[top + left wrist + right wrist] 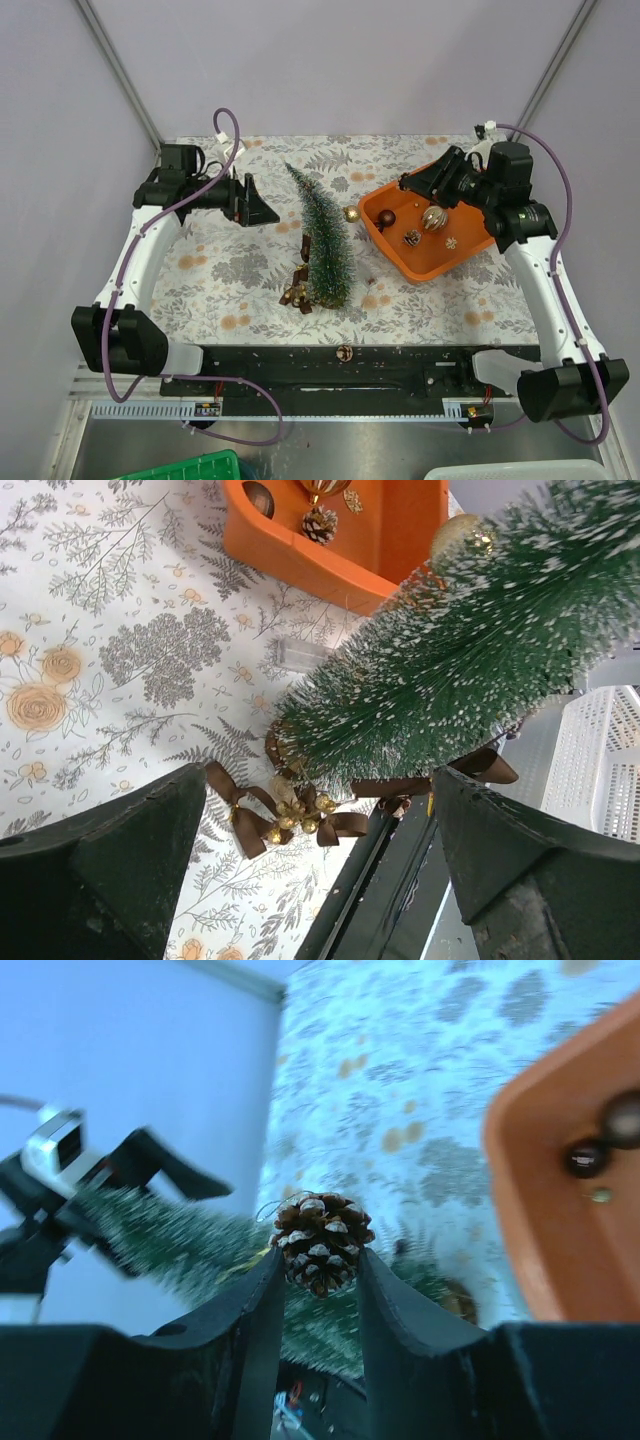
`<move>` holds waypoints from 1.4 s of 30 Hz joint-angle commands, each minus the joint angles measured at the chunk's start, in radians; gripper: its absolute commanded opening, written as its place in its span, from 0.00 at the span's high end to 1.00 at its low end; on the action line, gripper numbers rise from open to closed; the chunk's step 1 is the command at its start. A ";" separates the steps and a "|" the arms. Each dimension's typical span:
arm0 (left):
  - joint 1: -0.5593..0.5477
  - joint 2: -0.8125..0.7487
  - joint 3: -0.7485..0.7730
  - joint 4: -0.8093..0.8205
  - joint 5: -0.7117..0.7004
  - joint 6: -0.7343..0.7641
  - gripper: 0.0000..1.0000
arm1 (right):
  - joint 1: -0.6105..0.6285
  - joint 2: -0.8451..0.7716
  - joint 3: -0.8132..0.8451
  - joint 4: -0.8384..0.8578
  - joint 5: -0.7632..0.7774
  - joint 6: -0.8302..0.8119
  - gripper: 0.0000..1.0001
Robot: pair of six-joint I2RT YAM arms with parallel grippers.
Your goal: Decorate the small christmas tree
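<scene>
— So, where is the small christmas tree (325, 240)?
— It stands upright in the middle of the table (220, 290), between both arms. The left gripper (262, 203) is just beside its upper part, fingers wide apart, not touching.
— And the right gripper (320, 1260)?
— Clamped on a pine cone (322, 1235), near the orange tray (385, 243).

saw small christmas tree (170, 1235) only as blur in right wrist view; orange tray (545, 1210) partly cut off by right edge.
</scene>
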State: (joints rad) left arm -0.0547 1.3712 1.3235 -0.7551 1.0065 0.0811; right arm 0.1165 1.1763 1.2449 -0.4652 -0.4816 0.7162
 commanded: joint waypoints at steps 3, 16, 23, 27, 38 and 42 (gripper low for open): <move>-0.019 -0.021 0.056 0.059 0.033 -0.012 0.01 | 0.093 -0.044 0.140 0.033 -0.230 -0.015 0.67; -0.022 -0.027 0.028 0.201 0.040 -0.141 0.01 | 0.340 0.097 0.383 -0.292 0.064 -0.285 0.69; -0.037 0.020 0.019 0.286 -0.038 -0.205 0.01 | 0.469 0.134 0.409 -0.383 0.214 -0.353 0.71; -0.059 0.042 0.014 0.312 -0.057 -0.211 0.01 | 0.508 0.143 0.409 -0.395 0.274 -0.356 0.71; -0.120 0.046 -0.009 0.312 -0.062 -0.192 0.01 | 0.537 0.180 0.452 -0.375 0.304 -0.354 0.72; -0.128 0.049 -0.017 0.312 -0.065 -0.192 0.01 | 0.538 0.194 0.461 -0.351 0.290 -0.353 0.73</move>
State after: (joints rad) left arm -0.1772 1.4246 1.3148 -0.4965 0.9520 -0.1139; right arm 0.6434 1.3594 1.6573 -0.8604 -0.2008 0.3717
